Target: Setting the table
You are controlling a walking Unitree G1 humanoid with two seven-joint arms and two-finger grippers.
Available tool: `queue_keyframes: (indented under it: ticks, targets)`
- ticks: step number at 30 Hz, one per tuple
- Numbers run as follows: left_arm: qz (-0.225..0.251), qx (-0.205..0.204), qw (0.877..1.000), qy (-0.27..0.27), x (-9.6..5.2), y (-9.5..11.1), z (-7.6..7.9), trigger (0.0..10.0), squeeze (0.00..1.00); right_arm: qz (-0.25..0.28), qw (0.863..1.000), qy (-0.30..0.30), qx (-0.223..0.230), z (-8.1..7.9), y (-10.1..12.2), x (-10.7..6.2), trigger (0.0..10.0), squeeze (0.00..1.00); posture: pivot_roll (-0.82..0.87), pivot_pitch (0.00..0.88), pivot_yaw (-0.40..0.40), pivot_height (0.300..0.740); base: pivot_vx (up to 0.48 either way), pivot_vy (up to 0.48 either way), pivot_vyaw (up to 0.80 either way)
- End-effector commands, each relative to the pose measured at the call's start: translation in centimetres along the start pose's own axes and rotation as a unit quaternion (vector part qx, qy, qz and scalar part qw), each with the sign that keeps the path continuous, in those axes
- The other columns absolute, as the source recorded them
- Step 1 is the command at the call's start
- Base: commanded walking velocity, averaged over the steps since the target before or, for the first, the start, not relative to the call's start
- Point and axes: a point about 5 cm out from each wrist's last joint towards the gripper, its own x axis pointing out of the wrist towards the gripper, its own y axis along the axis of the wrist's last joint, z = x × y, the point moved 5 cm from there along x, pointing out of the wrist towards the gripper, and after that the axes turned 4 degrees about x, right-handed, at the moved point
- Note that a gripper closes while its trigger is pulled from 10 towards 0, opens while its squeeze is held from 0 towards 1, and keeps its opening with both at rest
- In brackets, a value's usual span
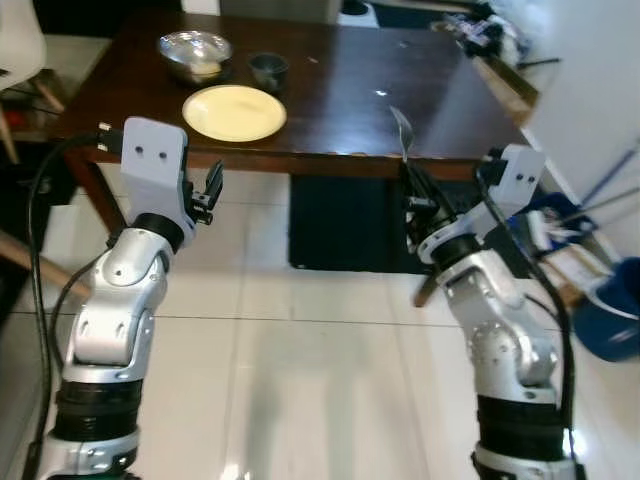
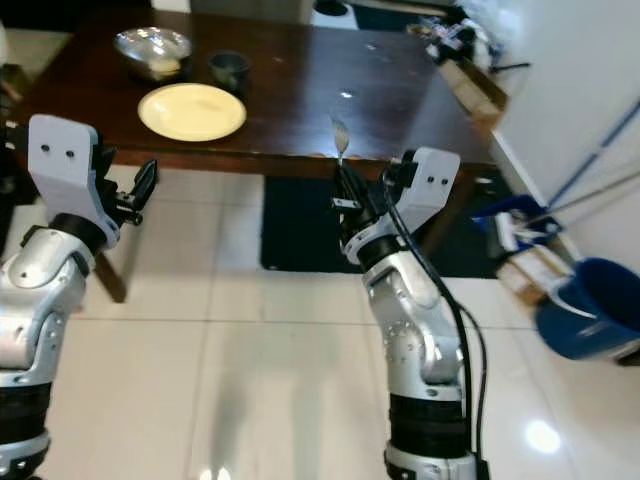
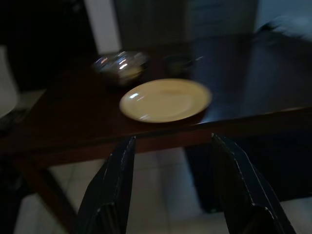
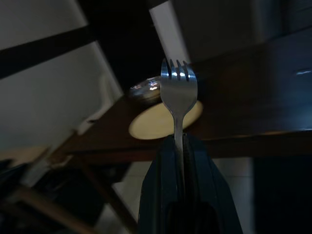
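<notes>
Fingers (image 3: 114, 195) of the left gripper (image 1: 208, 192) stand spread apart with nothing between them, raised before the near edge of the dark wooden table (image 1: 340, 90). On the table's left part lie a yellow plate (image 1: 235, 112), a metal bowl (image 1: 195, 53) and a small dark cup (image 1: 268, 69). To the right, the right gripper (image 4: 183, 151) pinches a fork (image 4: 178, 95) by its handle, tines up, at the table's near edge.
</notes>
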Motion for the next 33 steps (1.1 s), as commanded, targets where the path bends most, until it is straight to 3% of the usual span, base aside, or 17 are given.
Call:
queue_keyframes:
  ticks: [1, 14, 24, 26, 28, 33]
  targets:
    - [0.003, 0.002, 1.000, -0.007, 0.1, 0.0, 0.5, 10.0, 0.00, 0.006, 1.000, -0.011, -0.010, 0.7, 0.4, -0.3, 10.0, 0.00, -0.09, 0.060, 0.000, 0.740, 0.480, 0.000, 0.00]
    - [0.007, 0.001, 1.000, -0.022, 0.4, 0.1, 1.3, 10.0, 0.00, 0.010, 1.000, -0.021, -0.017, 1.1, 0.7, -0.2, 10.0, 0.00, -0.10, 0.062, 0.009, 0.740, 0.425, 0.000, -0.74]
    - [0.009, 0.001, 1.000, -0.022, 0.5, 0.2, 1.3, 10.0, 0.00, -0.006, 1.000, 0.017, -0.008, -0.1, 0.4, 0.0, 10.0, 0.00, -0.10, 0.064, 0.016, 0.740, 0.362, 0.000, 0.00]
    - [0.001, 0.005, 1.000, 0.007, 0.6, -0.1, 0.0, 10.0, 0.00, -0.036, 0.996, 0.081, 0.028, -2.1, -0.4, -0.4, 10.0, 0.00, -0.10, 0.063, 0.017, 0.740, 0.354, 0.000, 0.00]
    - [-0.002, 0.006, 1.000, 0.015, 0.6, -0.2, -0.4, 10.0, 0.00, -0.041, 0.995, 0.091, 0.029, -2.4, -0.6, -0.5, 10.0, 0.00, -0.09, 0.066, 0.016, 0.740, 0.349, 0.000, 0.00]
    - [-0.002, 0.008, 1.000, 0.021, 0.5, -0.2, -1.0, 10.0, 0.00, -0.047, 0.997, 0.062, -0.012, -1.6, -1.3, -0.3, 10.0, 0.00, -0.09, 0.070, 0.010, 0.740, 0.356, 0.000, 0.00]
